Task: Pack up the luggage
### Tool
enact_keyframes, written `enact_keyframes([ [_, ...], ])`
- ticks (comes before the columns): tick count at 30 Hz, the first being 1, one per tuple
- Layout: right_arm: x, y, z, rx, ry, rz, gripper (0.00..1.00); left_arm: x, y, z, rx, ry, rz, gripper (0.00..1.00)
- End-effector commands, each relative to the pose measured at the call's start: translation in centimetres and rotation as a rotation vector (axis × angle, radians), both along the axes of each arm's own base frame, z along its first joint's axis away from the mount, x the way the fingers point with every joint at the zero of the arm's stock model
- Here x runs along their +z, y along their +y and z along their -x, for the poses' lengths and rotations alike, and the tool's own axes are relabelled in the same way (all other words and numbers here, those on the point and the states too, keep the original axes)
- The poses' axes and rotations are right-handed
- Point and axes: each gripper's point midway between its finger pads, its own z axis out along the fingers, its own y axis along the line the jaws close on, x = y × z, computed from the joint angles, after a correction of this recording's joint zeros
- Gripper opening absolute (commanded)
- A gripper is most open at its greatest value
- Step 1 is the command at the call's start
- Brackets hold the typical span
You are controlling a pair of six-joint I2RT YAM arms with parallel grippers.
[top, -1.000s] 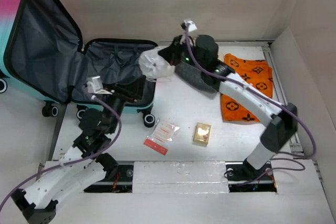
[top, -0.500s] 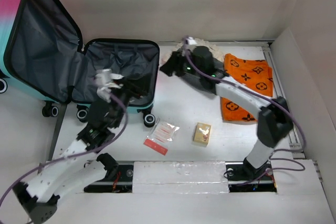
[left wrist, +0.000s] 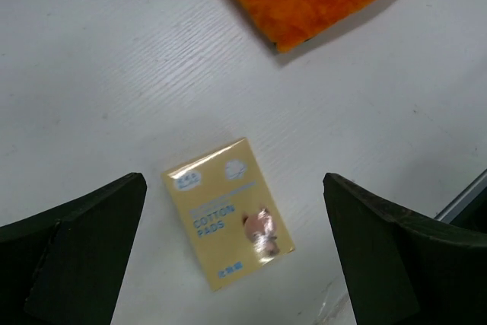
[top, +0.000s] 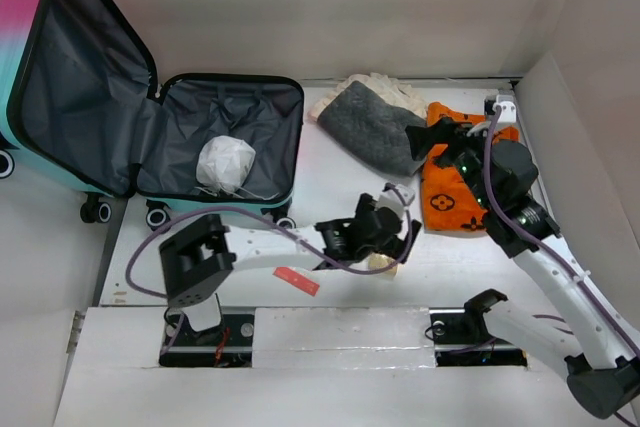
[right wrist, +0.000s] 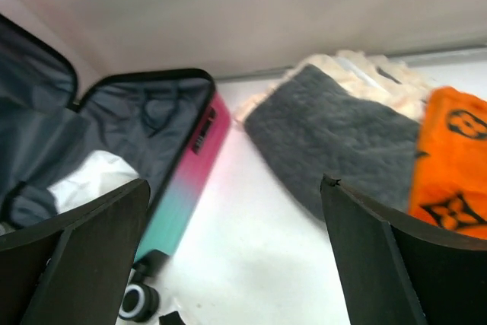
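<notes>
The luggage lies open at the far left, its lid propped up and its dark grey lining showing; the pink-to-teal shell shows in the right wrist view. A crumpled white bag rests in its lower half. My left gripper reaches across the table and hangs open over a yellow box of cotton pads, which lies flat between its fingers, untouched. My right gripper is open and empty above the near edge of the grey cloth, facing the luggage.
An orange patterned cloth lies at the right under my right arm. A cream cloth peeks out behind the grey one. A small red-and-clear packet lies near the front edge, left of the box. A white wall stands at the right.
The white bag left my right gripper and now lies in the luggage. The right arm pulled back to the right and opened. The left arm swung from the luggage to the box and opened wider.
</notes>
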Motion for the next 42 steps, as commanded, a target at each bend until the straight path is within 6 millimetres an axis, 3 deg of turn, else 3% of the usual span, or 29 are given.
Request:
enact_keyframes([
  [1, -3.2, -2.1, 0.3, -0.071, 0.083, 0.086, 1.0, -0.3, -1.1, 0.2, 0.058, -0.012, -0.073, 1.0],
  [4, -3.6, -2.2, 0.8, -0.062, 0.087, 0.088, 1.0, -2.8, -2.4, 0.8, 0.058, 0.024, -0.115, 1.0],
  [7, -3.7, -1.9, 1.2, -0.039, 0.085, 0.086, 1.0, -5.2, -1.7, 0.8, 0.11, 0.055, -0.17, 1.0],
  [12, -4.2, -1.4, 1.4, -0.006, 0.09, 0.099, 1.0, -4.1, -0.1, 0.7, 0.234, -0.043, -0.183, 1.0],
  [13, -4.6, -1.2, 1.5, 0.006, 0.098, 0.103, 1.0, -3.2, -0.4, 1.3, 0.239, -0.054, -0.155, 1.0],
  [16, -5.1, -1.1, 1.5, 0.016, 0.106, 0.106, 1.0, -2.8, 0.3, 1.5, 0.284, -0.071, -0.112, 1.0],
  [17, -5.1, -1.1, 1.5, 0.016, 0.106, 0.106, 1.0, -1.5, -0.2, 2.2, 0.28, -0.093, -0.062, 1.0],
  [21, -4.8, -1.0, 1.8, 0.025, 0.094, 0.11, 1.0, -0.9, 1.0, 2.5, 0.338, -0.097, -0.01, 1.0],
  [22, -4.8, -1.0, 1.8, 0.025, 0.094, 0.11, 1.0, -1.7, 1.8, 2.5, 0.375, -0.081, -0.008, 1.0],
  [24, -4.5, -0.8, 1.8, 0.039, 0.085, 0.106, 1.0, -1.3, 2.7, 2.6, 0.397, -0.094, 0.003, 1.0],
  [27, -4.8, -0.4, 1.9, 0.063, 0.085, 0.105, 1.0, -2.7, 2.6, 3.1, 0.371, -0.067, -0.023, 1.0],
  [29, -5.0, 0.1, 2.0, 0.09, 0.093, 0.107, 1.0, -2.5, 1.2, 3.4, 0.352, -0.044, -0.015, 1.0],
  [32, -4.8, 0.3, 2.0, 0.1, 0.084, 0.103, 1.0, -4.2, 0.5, 3.8, 0.33, -0.02, -0.054, 1.0],
  [37, -5.0, 0.9, 2.5, 0.13, 0.08, 0.112, 1.0, -4.1, -1.0, 3.9, 0.331, 0.007, -0.047, 1.0],
  [42, -5.5, 1.5, 2.9, 0.151, 0.088, 0.117, 1.0, -6.7, -0.3, 3.8, 0.378, 0.008, -0.153, 1.0],
])
